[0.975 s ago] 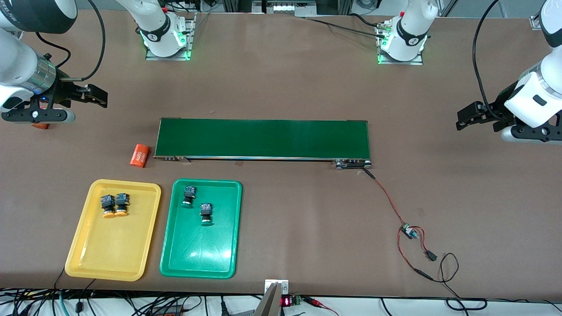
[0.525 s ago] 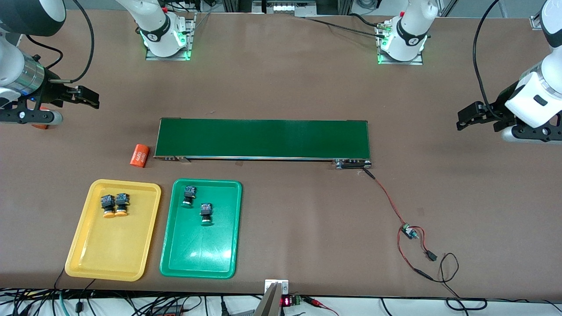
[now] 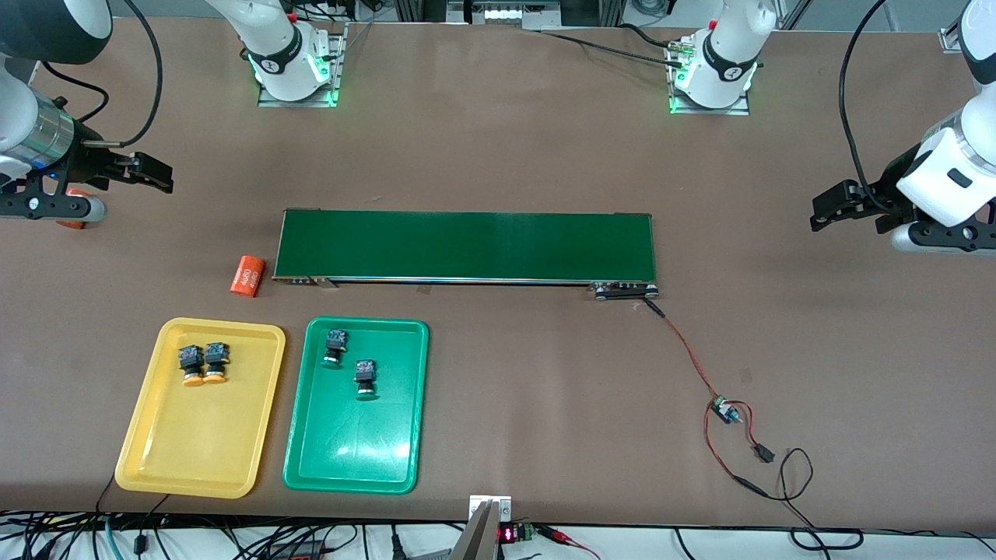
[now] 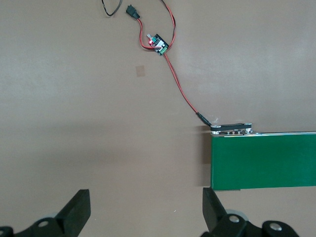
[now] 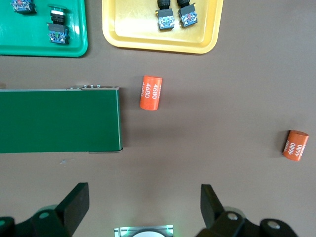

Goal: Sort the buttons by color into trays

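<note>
With yellow-capped buttons (image 3: pixel 204 363) lying in the yellow tray (image 3: pixel 156 459) and green-capped buttons (image 3: pixel 350 362) in the green tray (image 3: pixel 327 467), sorting seems finished, so the right gripper (image 3: pixel 148 173) at nine o'clock and the left gripper (image 3: pixel 832 208) at three are hovering over bare surface (image 3: pixel 506 140), fingers spread, holding nothing.

Brown counter (image 3: pixel 506 155), matte, spanning the whole front view. Lying on it, mid-way: a long dark-green conveyor belt (image 3: pixel 465 246). Just beside the belt's end toward the right arm: an orange cylinder (image 3: pixel 247 276) with white lettering, on its side. Well apart, nearer that arm's edge of the counter: a second orange cylinder (image 5: pixel 295 145). Nearer the front camera than the belt: a yellow tray (image 3: pixel 156 459) and a green tray (image 3: pixel 311 467), side by side, apart. From the belt's other end: red wire (image 3: pixel 689 354) running to a small circuit board (image 3: pixel 725 410). Farthest from the camera: two arm bases (image 3: pixel 296 74).
</note>
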Robot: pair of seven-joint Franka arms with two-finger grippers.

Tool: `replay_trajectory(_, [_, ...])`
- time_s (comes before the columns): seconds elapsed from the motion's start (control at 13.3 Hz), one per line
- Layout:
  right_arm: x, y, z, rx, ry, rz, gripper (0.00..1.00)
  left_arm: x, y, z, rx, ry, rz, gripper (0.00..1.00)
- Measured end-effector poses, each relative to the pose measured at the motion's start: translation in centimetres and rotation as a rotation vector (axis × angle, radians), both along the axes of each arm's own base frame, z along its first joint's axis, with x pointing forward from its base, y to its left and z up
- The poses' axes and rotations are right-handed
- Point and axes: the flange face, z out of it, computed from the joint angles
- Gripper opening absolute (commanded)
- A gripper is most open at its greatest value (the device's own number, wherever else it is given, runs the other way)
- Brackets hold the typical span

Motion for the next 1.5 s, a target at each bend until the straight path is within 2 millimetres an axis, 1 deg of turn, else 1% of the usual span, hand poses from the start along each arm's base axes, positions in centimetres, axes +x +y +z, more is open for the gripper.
replay_trajectory(0.15, [0.1, 0.0, 0.4, 0.001, -0.013, 0.000, 1.00, 0.0, 0.0, 0.0, 0.000, 0.000, 0.000, 1.00])
replay_trajectory(0.6, [0.8, 0.1, 3.2, 0.009, -0.083, 0.000, 1.00, -0.1, 0.1, -0.1, 0.000, 0.012, 0.002, 1.00])
replay_trajectory(0.75, [0.8, -0.3, 3.9, 0.044, -0.093, -0.018, 1.00, -0.2, 0.1, -0.1, 0.001, 0.021, 0.001, 1.00])
replay_trajectory(0.97, [0.4, -1.2, 4.0, 0.066, -0.063, -0.044, 1.00, -0.3, -0.3, 0.4, 0.001, 0.019, -0.007, 1.00])
replay_trajectory(1.5, [0.4, -1.2, 4.0, 0.068, -0.061, -0.043, 1.00, 0.1, 0.0, 0.3, 0.002, 0.029, -0.002, 1.00])
